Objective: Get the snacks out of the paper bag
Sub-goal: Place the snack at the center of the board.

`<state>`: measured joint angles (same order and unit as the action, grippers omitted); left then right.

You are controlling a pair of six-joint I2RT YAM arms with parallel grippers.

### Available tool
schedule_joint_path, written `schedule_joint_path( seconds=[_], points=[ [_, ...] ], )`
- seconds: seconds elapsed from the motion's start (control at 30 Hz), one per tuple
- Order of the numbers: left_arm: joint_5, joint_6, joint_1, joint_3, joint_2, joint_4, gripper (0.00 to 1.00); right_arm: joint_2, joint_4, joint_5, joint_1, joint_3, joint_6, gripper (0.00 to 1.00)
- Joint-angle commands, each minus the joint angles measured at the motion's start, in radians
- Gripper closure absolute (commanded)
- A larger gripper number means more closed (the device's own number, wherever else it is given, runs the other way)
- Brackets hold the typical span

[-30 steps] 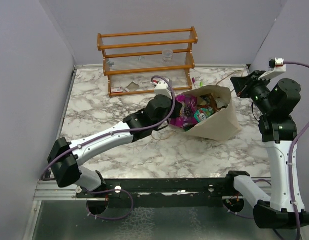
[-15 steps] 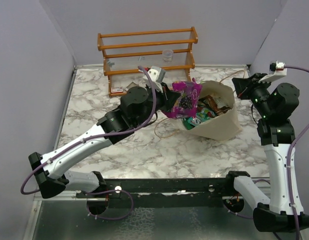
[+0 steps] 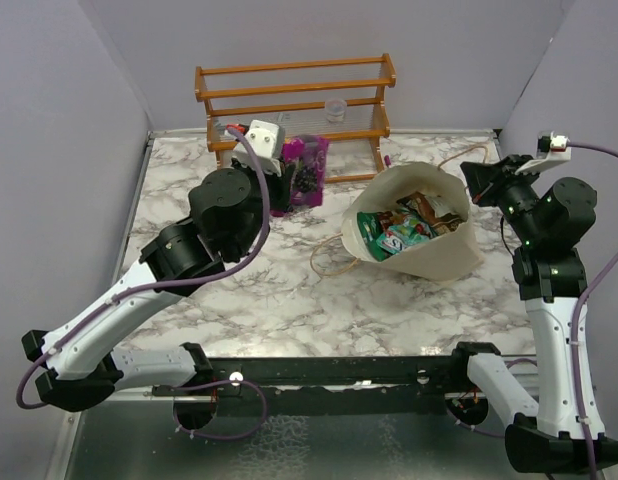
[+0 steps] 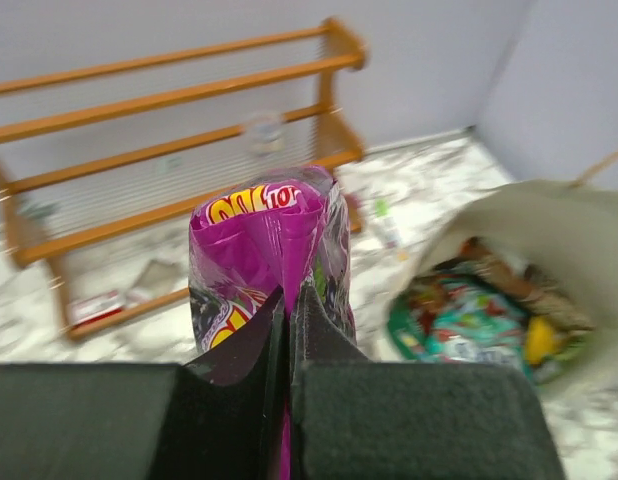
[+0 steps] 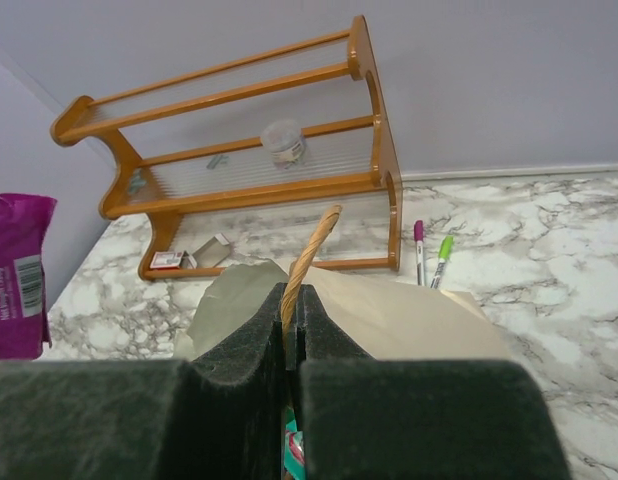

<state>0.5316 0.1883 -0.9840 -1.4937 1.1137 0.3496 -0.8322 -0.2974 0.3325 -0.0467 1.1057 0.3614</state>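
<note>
The left gripper [image 4: 288,305] is clamped tight on a purple snack packet [image 4: 264,245]. The packet sticks up from between the two black fingers [image 4: 229,370]. Its top edge is folded over.

In the top view the packet is out of the bag. It is at about 11 o'clock on the marble table [image 3: 289,300], just in front of the wooden rack [image 3: 294,100]. It is well apart from the paper bag [image 3: 444,255], on the bag's 10 o'clock side.

The paper bag sits at about 2 o'clock on the table. Its mouth is wide open. More snacks [image 3: 401,225] are inside it, in green, red and yellow.

The right gripper [image 5: 294,300] is pressed together on a thin tan handle [image 5: 311,235] of the bag. It holds that handle up at the bag's 2 o'clock side. The other handle [image 3: 329,262] lies flat on the table at the bag's 9 o'clock side.

The rack stands at 12 o'clock, by the back wall. A small clear cup [image 5: 284,140] sits on one of its shelves. A pink pen [image 5: 419,245] and a green pen [image 5: 442,258] lie side by side on the table, near the rack's right foot. That is at 12 o'clock from the bag.
</note>
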Motion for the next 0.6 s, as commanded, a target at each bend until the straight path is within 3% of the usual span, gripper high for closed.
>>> schedule_joint_path(
  seconds=[0.0,0.13,0.3,0.57],
  points=[
    [0.238,-0.081,0.039,0.006,-0.003,0.076,1.00,0.014,0.047,0.043,0.001,-0.009,0.012,0.98],
    [0.141,-0.020,0.166,0.073,0.007,0.108,1.00,0.019,0.057,0.047,0.003,-0.026,0.014,0.98],
    [-0.211,0.128,0.441,0.170,0.075,0.102,1.00,0.028,0.056,0.041,0.010,-0.034,0.009,0.98],
    [-0.531,0.261,0.571,0.271,0.218,-0.062,1.00,0.033,0.037,0.019,0.018,-0.018,-0.006,0.98]
  ],
)
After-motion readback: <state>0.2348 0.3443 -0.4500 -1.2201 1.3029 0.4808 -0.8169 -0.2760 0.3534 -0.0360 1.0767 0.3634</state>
